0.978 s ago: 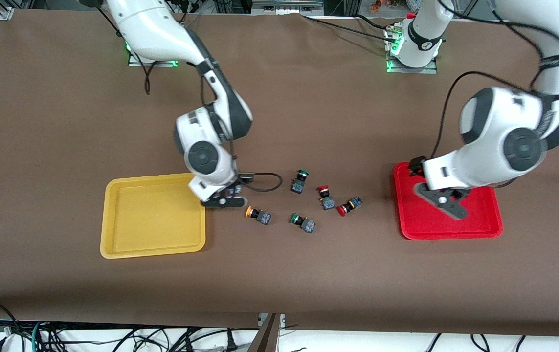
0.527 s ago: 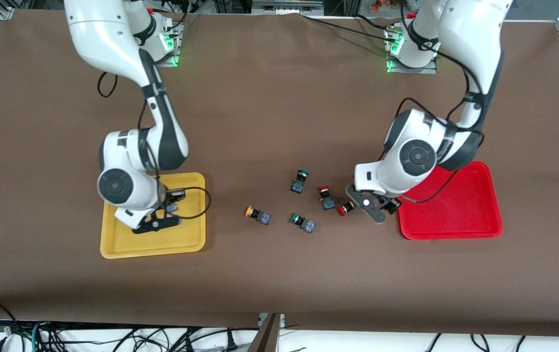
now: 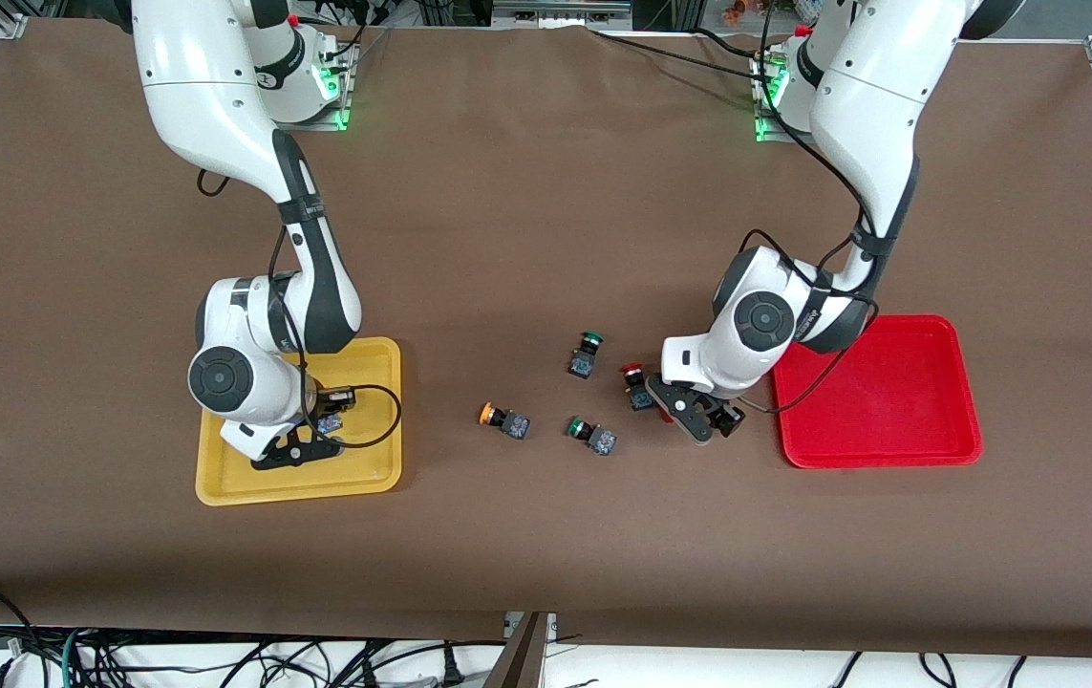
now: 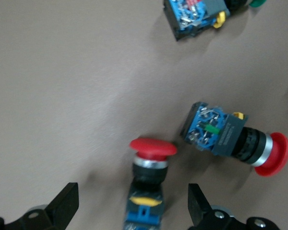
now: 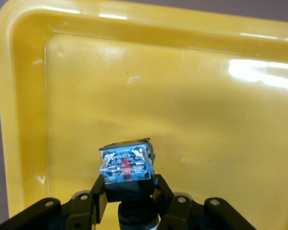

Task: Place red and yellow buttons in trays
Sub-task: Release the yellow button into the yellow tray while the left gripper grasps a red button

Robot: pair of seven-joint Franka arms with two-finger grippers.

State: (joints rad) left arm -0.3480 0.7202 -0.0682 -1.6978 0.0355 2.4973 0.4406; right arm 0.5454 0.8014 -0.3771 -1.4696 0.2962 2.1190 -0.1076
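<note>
Left pincer [image 3: 695, 418] low, fingers spread; right pincer [image 3: 302, 447] low, clamped.

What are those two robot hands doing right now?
Right hand shut on a button, over the yellow tray. Left hand open, straddling a red button. Green buttons nearby. Red tray waiting.

We see a yellow tray [image 3: 221, 483] at the right arm's end and a red tray [image 3: 889, 401] at the left arm's end. Between them lie two red buttons [image 4: 151, 165] [image 4: 240, 141] and an orange-capped one [image 3: 504, 419].
</note>
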